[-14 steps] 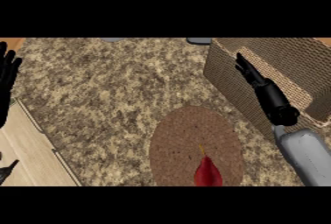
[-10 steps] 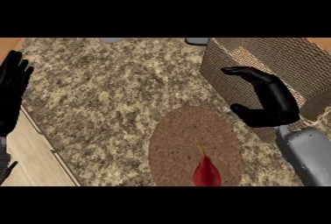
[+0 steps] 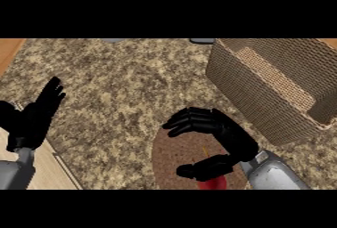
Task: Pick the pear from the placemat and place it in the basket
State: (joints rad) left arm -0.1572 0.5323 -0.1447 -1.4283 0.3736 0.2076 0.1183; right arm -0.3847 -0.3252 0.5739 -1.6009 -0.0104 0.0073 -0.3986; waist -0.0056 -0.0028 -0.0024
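**Right hand poised over pear on placemat**

The robot's right hand hovered above the round placemat on the speckled counter. Its fingers were curved and held apart from the thumb, clasping nothing. The red pear lay at the mat's near edge, mostly hidden under the thumb, with only a sliver showing. A sound grasp would likely mean lowering the hand until fingers and thumb stood on either side of the fruit, then curling in. The woven basket stood just beside the mat, to the right and farther back. Its near wall rose tall, so the lift would probably have to clear that rim. Bare counter lay open to the left. The left hand rested open, fingers up, near the left edge, by a wooden strip.
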